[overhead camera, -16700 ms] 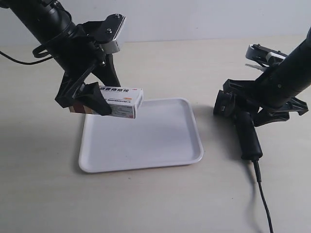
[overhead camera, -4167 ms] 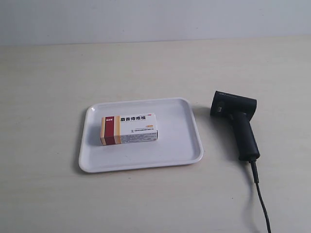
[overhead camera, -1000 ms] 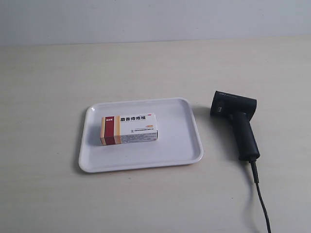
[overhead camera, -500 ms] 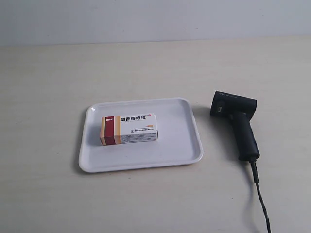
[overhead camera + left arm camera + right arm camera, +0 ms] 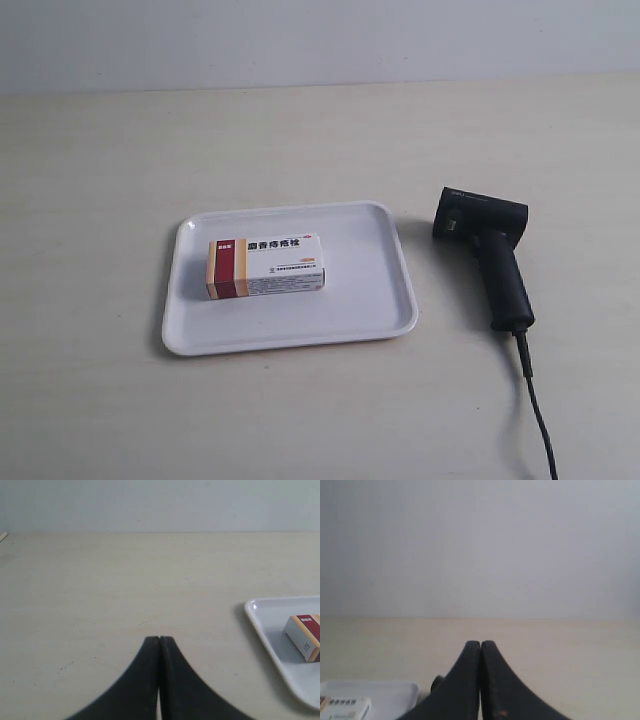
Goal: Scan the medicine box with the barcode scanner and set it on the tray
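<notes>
The medicine box (image 5: 266, 267) lies flat in the left half of the white tray (image 5: 370, 290), its dark red and tan band at the left end. On the table to the tray's right lies the black barcode scanner (image 5: 490, 250), on its side, its cable trailing toward the front edge. Neither arm appears in the exterior view. My left gripper (image 5: 159, 639) is shut and empty over bare table, with the tray (image 5: 260, 625) and box (image 5: 305, 636) off to one side. Shut and empty as well, my right gripper (image 5: 480, 643) has the tray (image 5: 395, 690), the box (image 5: 345, 707) and a bit of the scanner (image 5: 436, 682) beside it.
A pale wooden table (image 5: 120, 150) stretches around the tray, and a plain light wall (image 5: 320, 40) stands behind it. The scanner's thin cable (image 5: 538, 410) runs across the front right of the table.
Nothing on the table has moved in the last second. Much earlier, one arm held the box above the tray and the other held the scanner; both are now set down and the arms are withdrawn.
</notes>
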You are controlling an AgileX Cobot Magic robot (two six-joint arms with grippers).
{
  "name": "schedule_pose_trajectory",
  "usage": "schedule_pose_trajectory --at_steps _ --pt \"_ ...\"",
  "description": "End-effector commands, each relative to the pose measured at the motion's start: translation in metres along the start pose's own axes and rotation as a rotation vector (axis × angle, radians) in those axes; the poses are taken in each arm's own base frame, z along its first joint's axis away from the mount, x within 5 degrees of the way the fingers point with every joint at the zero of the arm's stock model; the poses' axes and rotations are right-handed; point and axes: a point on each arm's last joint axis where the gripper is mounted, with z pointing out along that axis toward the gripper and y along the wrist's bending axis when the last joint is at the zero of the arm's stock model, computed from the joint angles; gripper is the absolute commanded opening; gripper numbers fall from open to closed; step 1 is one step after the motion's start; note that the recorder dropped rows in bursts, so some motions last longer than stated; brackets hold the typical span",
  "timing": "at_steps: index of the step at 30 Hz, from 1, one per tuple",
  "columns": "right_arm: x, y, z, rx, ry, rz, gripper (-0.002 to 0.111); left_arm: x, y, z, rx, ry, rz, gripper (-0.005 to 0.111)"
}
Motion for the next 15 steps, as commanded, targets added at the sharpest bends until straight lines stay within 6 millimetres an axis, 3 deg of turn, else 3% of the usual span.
schedule_pose_trajectory --at_steps 1,4,7,11,15 --pt "-0.002 0.003 0.013 0.076 -0.193 -0.02 0.0 0.0 0.0 0.0 -0.005 -0.014 0.003 0.0" --pt "0.016 0.001 0.032 0.143 -0.229 -0.027 0.0 0.0 0.0 0.0 -0.005 -0.014 0.003 0.0" --pt "0.047 -0.004 0.051 0.206 -0.188 -0.022 0.0 0.0 0.0 0.0 -0.005 -0.014 0.003 0.0" --pt "0.081 -0.011 0.065 0.265 -0.095 0.026 0.0 0.0 0.0 0.0 -0.005 -0.014 0.003 0.0" --pt "0.1 -0.013 0.071 0.265 -0.046 0.035 0.0 0.0 0.0 0.0 -0.005 -0.014 0.003 0.0"
